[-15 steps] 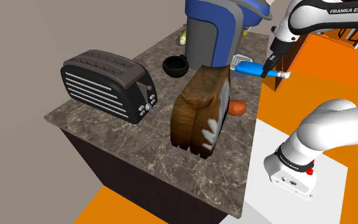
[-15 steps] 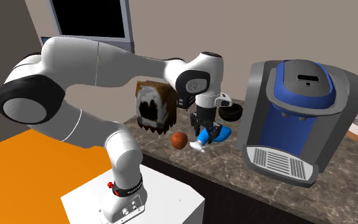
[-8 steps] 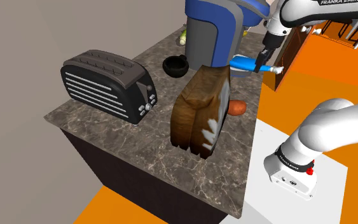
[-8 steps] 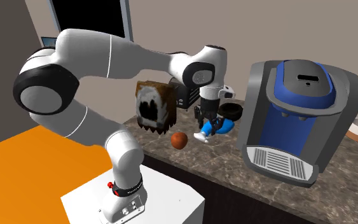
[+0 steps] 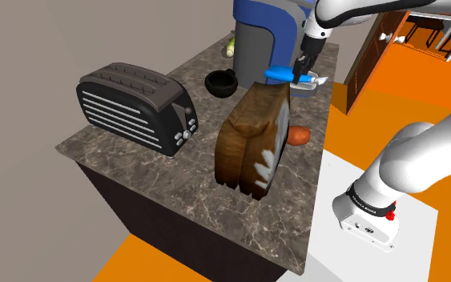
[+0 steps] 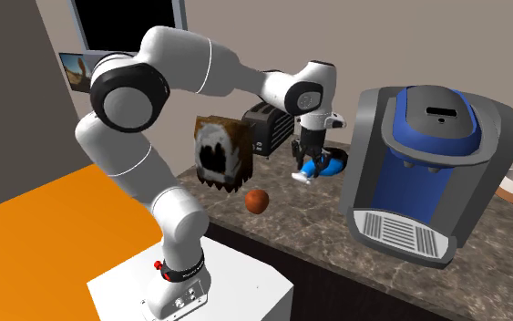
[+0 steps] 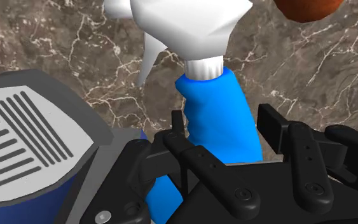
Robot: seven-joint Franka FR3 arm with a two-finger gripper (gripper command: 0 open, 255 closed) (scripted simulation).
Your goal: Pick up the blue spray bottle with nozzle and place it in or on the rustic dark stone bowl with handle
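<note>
The tool (image 5: 303, 66) has its fingers closed tight on the blue body of the spray bottle (image 7: 219, 127). It holds the bottle roughly level in the air above the tabletop (image 5: 175, 188), just beside the coffee machine (image 5: 265, 36) and toward the edge nearest the robot's stand. The dark bowl (image 5: 221, 82) sits near the far edge, between the coffee machine and the toaster (image 5: 135, 108).

The spray bottle (image 7: 212, 108) is bright blue with a white top. The claw (image 7: 224, 124) is all black. The counter (image 5: 159, 172) is dark brown with thin white lines. The toaster (image 5: 131, 104) is black with grey stripes. The bowl (image 5: 221, 82) is black. The floor (image 5: 159, 268) is orange.
</note>
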